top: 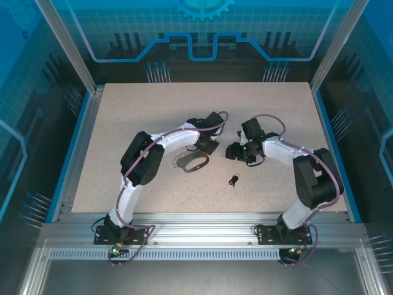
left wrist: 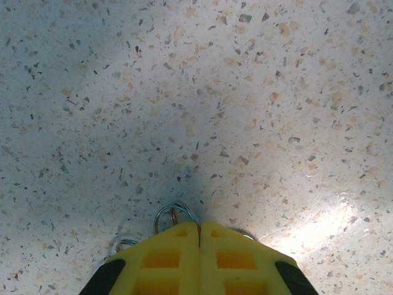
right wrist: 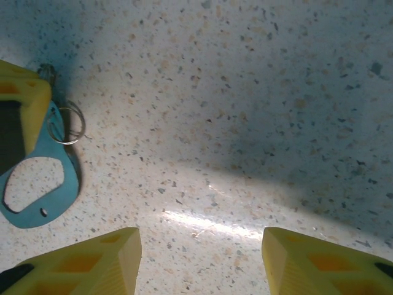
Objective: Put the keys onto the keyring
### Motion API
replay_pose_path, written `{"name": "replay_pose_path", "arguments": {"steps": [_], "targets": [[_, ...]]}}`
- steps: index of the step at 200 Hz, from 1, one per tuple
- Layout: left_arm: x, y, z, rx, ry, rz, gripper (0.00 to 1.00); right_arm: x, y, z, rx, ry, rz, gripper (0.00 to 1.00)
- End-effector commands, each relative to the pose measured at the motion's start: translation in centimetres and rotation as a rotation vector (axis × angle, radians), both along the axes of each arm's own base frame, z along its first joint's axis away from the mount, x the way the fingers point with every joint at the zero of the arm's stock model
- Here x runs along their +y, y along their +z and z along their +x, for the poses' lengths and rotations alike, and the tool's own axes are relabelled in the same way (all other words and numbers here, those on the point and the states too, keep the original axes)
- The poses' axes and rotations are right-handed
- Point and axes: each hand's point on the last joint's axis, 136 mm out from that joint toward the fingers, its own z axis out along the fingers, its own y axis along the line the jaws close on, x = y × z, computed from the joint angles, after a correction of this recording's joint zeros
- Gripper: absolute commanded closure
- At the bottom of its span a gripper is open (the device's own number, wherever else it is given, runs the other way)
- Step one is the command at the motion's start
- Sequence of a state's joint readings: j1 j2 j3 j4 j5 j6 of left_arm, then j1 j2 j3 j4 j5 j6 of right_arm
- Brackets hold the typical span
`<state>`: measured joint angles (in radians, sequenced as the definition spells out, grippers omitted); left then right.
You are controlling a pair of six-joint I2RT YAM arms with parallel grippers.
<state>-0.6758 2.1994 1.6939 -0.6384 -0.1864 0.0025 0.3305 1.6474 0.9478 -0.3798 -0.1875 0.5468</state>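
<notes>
keys [top: 233,179]: small dark cluster, flat on the counter [top: 135,104]. They sit by themselves between my two arms, nearer my bases than either pair of jaws, and well apart from the keyring.

keyring [top: 195,163]: grey-blue oval loop, flat on the counter, left of the keys and a bit further back. A row of small silvery rings [top: 178,162] fringes its left side in the top view. (The right wrist view gives the better look: loop [right wrist: 37,206] lying flat, thin wire rings [right wrist: 66,123] across its upper end.)

left jaws: closed. The yellow fingertips [left wrist: 178,249] are pressed together with just a seam between them. They're down at the right-hand end of the loop in the top view. A couple of wire rings [left wrist: 175,215] poke out right at the tips. From the right wrist view, one left fingertip [right wrist: 21,98] sits over the loop's end and looks to be touching it. Whether any metal is actually pinched in the seam, I can't tell.

right jaws: open, with the yellow fingertips [right wrist: 92,261] standing wide apart, bare speckled counter between them, gripping nothing. They're low over the counter just right of the keyring, with the left jaws close beside. The keys lie nearer my bases than these jaws do.
</notes>
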Motion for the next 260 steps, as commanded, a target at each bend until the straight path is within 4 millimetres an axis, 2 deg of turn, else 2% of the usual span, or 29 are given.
{"name": "replay_pose_path", "arguments": {"steps": [1, 68, 139, 175, 199, 260], "targets": [[-0.6, 2.0, 0.5, -0.017, 0.002, -0.062, 1.0, 0.6, 1.1, 1.0, -0.021, 0.005, 0.041, 0.45], [-2.1, 6.5, -0.7, -0.027, -0.028, -0.23, 1.0, 1.6, 2.9, 1.1, -0.04, 0.029, 0.114, 0.45], [-2.5, 7.2, -1.4, -0.024, -0.031, -0.282, 1.0, 3.3, 2.8, 1.2, -0.006, 0.012, 0.23, 0.46], [-2.5, 8.9, -2.0, -0.028, -0.045, -0.32, 1.0, 2.2, 3.5, 1.5, -0.034, -0.005, 0.213, 0.48], [-2.6, 11.6, -2.4, -0.052, -0.046, -0.387, 1.0, 1.3, 5.2, 1.9, -0.068, -0.026, 0.229, 0.48], [-2.5, 19.7, -3.3, -0.155, -0.082, -0.554, 1.0, 0.6, 11.4, 2.5, -0.188, -0.029, 0.248, 0.48]]}}
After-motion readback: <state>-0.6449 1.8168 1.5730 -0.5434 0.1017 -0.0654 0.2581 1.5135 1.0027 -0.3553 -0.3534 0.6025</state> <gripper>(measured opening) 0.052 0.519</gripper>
